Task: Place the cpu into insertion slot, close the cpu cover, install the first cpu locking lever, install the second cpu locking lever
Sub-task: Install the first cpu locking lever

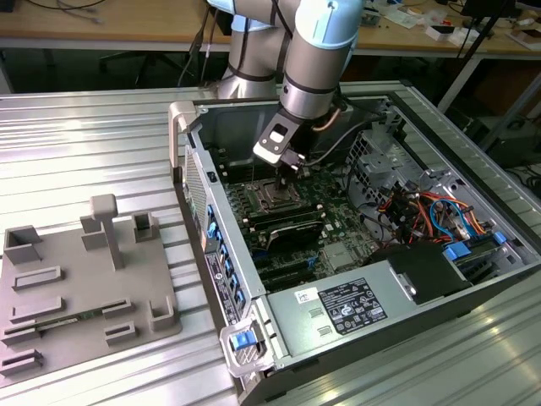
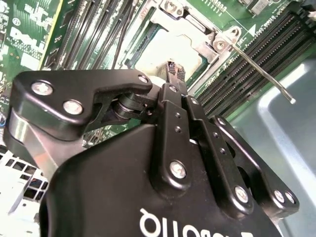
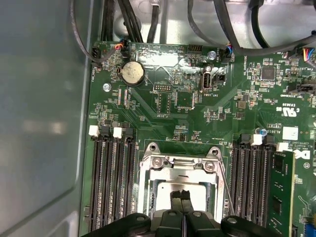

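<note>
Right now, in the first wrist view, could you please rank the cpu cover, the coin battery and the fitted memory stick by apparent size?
1. cpu cover, clearly the largest.
2. memory stick, though the picture's edge cuts it off, so its full size is unsure.
3. coin battery, the smallest.

The open computer case [image 1: 221, 254] is at the exterior view's right, with a flat tray [image 1: 84, 288] beside it at the exterior view's left. Inside the case the insertion slot [image 1: 275, 193] sits between long memory slots [image 3: 111, 182] on the board [image 3: 173, 108]. The gripper [image 3: 181, 193] is right over the slot, and the cpu [image 3: 165, 190] seems to lie in it under the cpu cover [image 3: 180, 165].
</note>
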Action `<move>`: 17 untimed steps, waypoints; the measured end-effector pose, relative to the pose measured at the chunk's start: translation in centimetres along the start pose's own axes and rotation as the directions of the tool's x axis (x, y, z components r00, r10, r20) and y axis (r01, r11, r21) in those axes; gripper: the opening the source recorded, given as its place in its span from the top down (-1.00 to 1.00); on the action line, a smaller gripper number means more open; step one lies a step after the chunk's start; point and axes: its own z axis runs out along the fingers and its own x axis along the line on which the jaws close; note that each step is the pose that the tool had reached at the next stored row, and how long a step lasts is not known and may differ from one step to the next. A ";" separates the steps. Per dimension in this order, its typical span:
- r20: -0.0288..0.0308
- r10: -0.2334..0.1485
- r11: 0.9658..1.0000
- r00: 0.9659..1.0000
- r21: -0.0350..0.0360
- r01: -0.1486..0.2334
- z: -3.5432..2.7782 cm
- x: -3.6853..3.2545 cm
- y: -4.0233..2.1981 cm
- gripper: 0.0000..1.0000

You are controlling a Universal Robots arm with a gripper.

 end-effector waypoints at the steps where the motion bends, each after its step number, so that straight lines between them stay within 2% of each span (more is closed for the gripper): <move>1: 0.000 -0.003 1.000 1.000 0.000 0.003 -0.32 0.01 0.03 0.79; 4: 0.000 -0.021 1.000 1.000 0.000 0.021 -0.97 0.05 0.07 0.79; 7: -0.002 -0.071 0.997 0.997 -0.001 0.071 -1.03 0.06 0.07 0.79; 10: -0.004 -0.129 0.992 0.992 -0.002 0.129 -1.03 0.06 0.07 0.79; 13: -0.006 -0.190 0.982 0.982 -0.003 0.190 -0.98 0.06 0.03 0.79; 15: -0.006 -0.200 0.980 0.980 -0.004 0.200 -0.99 0.07 -0.24 0.79; 17: -0.006 -0.200 0.980 0.980 -0.004 0.200 -0.99 0.11 -0.60 0.79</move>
